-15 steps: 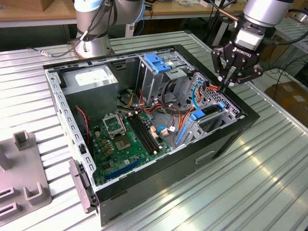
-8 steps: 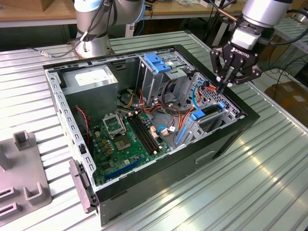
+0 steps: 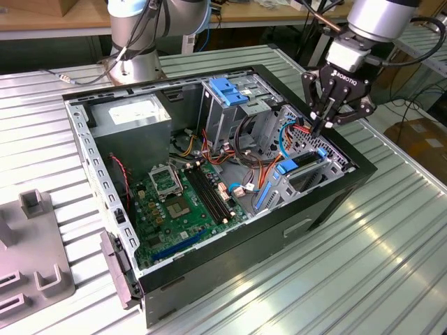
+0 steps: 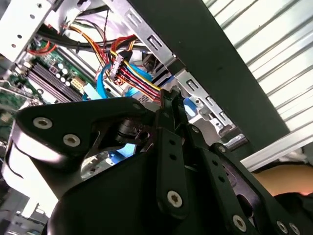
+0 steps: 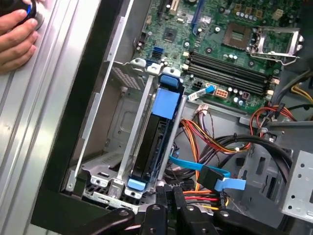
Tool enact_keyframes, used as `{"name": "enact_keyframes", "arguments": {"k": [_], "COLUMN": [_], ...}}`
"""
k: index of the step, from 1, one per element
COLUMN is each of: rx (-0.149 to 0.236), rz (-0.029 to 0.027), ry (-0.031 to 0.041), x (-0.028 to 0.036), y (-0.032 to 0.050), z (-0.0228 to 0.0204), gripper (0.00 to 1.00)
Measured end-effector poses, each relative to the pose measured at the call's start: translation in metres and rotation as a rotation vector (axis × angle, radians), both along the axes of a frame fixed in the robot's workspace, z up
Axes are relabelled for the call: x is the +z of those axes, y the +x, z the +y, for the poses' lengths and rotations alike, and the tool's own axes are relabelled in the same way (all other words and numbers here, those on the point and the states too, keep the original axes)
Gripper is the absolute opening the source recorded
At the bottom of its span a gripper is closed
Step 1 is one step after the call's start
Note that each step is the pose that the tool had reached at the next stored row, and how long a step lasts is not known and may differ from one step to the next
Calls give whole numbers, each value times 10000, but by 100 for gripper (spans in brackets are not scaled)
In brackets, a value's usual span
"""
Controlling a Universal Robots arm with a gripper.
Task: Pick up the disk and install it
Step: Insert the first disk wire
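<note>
A black computer case (image 3: 328, 202) sat open on a silver ribbed metal table (image 3: 391, 265). Inside it lay a green motherboard (image 3: 185, 202) with black memory slots (image 5: 230, 71). A bright blue plastic bracket (image 3: 227, 91) topped a grey metal cage (image 3: 220, 118). The disk (image 5: 157, 142) showed a dark edge framed by bright blue rail. Red, yellow, orange and black wires (image 5: 208, 142) ran beside a light blue flat cable (image 5: 205, 171). The gripper (image 3: 328, 118) was black, on a silver arm
</note>
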State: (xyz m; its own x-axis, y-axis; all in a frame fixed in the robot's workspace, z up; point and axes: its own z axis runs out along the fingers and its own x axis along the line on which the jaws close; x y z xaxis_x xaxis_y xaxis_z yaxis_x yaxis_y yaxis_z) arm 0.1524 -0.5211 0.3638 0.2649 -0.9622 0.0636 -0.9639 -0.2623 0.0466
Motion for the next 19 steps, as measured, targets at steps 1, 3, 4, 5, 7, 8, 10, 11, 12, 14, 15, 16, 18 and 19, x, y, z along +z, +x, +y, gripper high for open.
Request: {"name": "enact_keyframes", "arguments": {"k": [1,3,4,5,7,8,10,11,12,14,15,16,18,19], "rx": [-195,-695,-843,-1029,-1105,-1105,-1106,-1106,-1105,-1109,-1109,-1109,-1131,-1164], "rz": [-1,-1,-1,-1,-2,-5,-52,-109,-119,-104,-97,-95,-95,-97], "ry": [1,0,-2,-4,-4,-6,5,44,200,506,636,666,668,670], "x": [-6,-30,-39,-53,-72,-81,-87,-90,-96,-96,-96,-98,-106,-113], "y": [0,0,0,0,-11,-48,-153,-174,-175,-178,-178,-178,-178,-178], "z": [0,0,0,0,-3,-30,-52,-59,-69,-94,-119,-137,-159,-164], "gripper": [17,17,17,17,17,17,17,17,17,17,17,17,17,17]}}
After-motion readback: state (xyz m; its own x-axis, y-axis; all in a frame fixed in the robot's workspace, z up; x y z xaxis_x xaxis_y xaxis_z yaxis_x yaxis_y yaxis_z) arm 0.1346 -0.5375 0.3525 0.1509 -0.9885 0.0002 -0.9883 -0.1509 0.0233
